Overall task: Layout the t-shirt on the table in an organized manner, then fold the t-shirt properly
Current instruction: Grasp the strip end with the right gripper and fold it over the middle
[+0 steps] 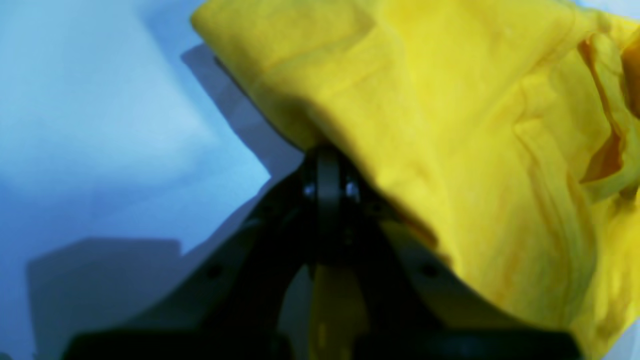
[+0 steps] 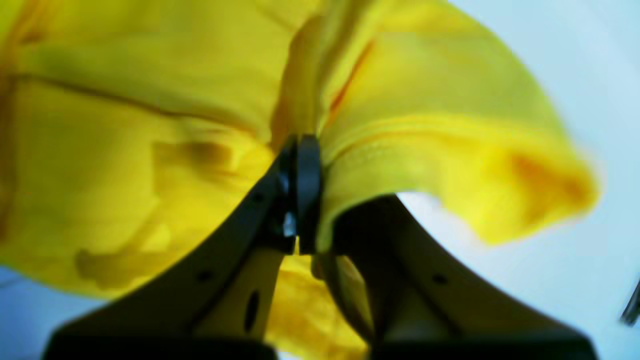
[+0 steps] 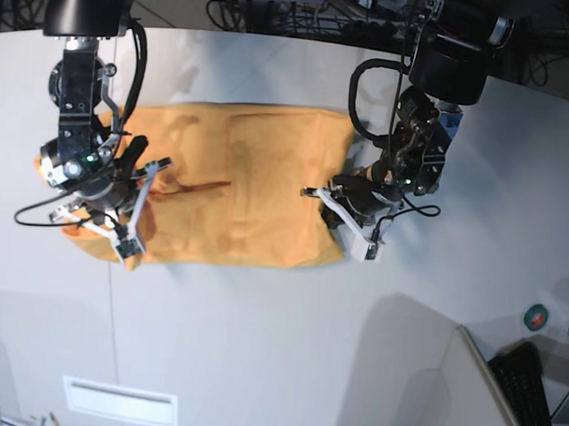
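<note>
We are pinching the shirt (image 3: pixel 239 188) tight with both claws, the left claw (image 1: pixel 327 165) at three o'clock and the right claw (image 2: pixel 302 150) at nine, so its left end is lifted off the table (image 3: pixel 280 344) for folding.

Tangle of dark cables (image 3: pixel 301 13) along the far edge, black keyboard (image 3: pixel 529 390) at the near right corner, small green and red round object (image 3: pixel 536 317) at right, white label plate (image 3: pixel 120 402) near left, soft shadows across the pale surface.
</note>
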You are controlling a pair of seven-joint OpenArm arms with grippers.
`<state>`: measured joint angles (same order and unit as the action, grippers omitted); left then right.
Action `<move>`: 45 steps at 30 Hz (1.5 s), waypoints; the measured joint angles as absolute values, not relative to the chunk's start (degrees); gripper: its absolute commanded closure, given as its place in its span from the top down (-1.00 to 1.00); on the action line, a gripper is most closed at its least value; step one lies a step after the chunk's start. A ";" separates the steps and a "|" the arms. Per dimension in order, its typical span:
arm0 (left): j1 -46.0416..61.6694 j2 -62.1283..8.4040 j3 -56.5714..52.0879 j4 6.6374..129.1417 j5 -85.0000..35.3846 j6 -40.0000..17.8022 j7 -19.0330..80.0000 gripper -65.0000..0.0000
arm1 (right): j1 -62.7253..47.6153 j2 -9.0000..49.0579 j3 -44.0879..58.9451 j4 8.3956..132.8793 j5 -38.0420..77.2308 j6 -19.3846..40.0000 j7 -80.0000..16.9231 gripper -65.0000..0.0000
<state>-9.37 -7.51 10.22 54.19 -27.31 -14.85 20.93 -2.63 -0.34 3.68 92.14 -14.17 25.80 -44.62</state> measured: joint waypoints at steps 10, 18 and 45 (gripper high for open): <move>-9.02 -7.68 10.33 54.19 -27.49 -14.90 20.71 -1.00 | -2.87 -4.60 -5.96 93.38 -14.39 25.67 -48.01 -1.00; -7.66 -7.01 10.11 55.02 -19.64 -15.20 18.28 -1.00 | -2.55 -4.32 -18.81 93.38 -13.93 15.86 -48.56 -1.00; -6.96 -7.16 10.17 55.16 -19.77 -15.27 17.52 -1.00 | 5.89 -7.07 -33.01 85.43 1.32 0.43 -50.13 -1.00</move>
<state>-6.96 -7.16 10.17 55.16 -19.77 -15.27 17.52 5.89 -7.07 -33.01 85.43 1.32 0.43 -50.13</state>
